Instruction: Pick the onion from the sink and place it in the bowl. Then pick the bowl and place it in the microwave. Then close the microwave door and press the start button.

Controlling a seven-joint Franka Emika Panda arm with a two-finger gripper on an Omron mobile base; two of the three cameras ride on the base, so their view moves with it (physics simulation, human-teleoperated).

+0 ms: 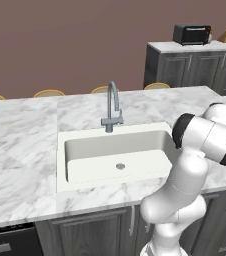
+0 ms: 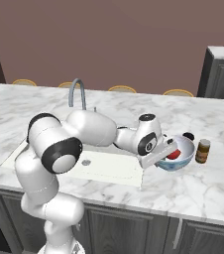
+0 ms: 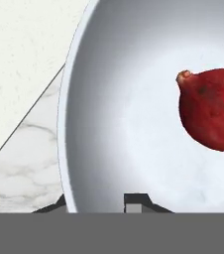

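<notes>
White marble table [image 2: 203, 186] fronts the scene, with dark cabinet doors below it and a plain brown wall behind.

Progress: the first step is judged done, since the onion [image 3: 212, 109] is seen lying inside the bowl [image 3: 114, 124] and no longer in the sink [image 1: 112, 155]. The bowl has not yet been lifted; it is seen resting on the table just right of the sink. Carrying it to the microwave, shutting the door and pressing start are all judged to remain. Neither microwave nor door is shown.

Claw [image 2: 159, 155]: it is placed at the bowl's near rim, one finger tip [image 3: 136, 202] being seen inside the wall and the other outside it. The jaws are drawn well in about the rim, but whether the rim is already clamped cannot be told. A grasp on the bowl is judged to be the step in hand.

Containers, near to far:
- Bowl: white inside, blue-patterned outside in the right base view; one red onion is held in it, lying off-centre on the floor of the bowl, apart from the finger tip.
- Sink: only the drain [image 1: 120, 166] is seen in the basin; the faucet [image 1: 112, 107] stands at its back edge.
- Jar [image 2: 202, 151]: a small brown jar with a light lid is set just right of the bowl; its contents cannot be made out.

Farther back, a black toaster [image 1: 192, 34] is seen on a separate dark cabinet.
</notes>
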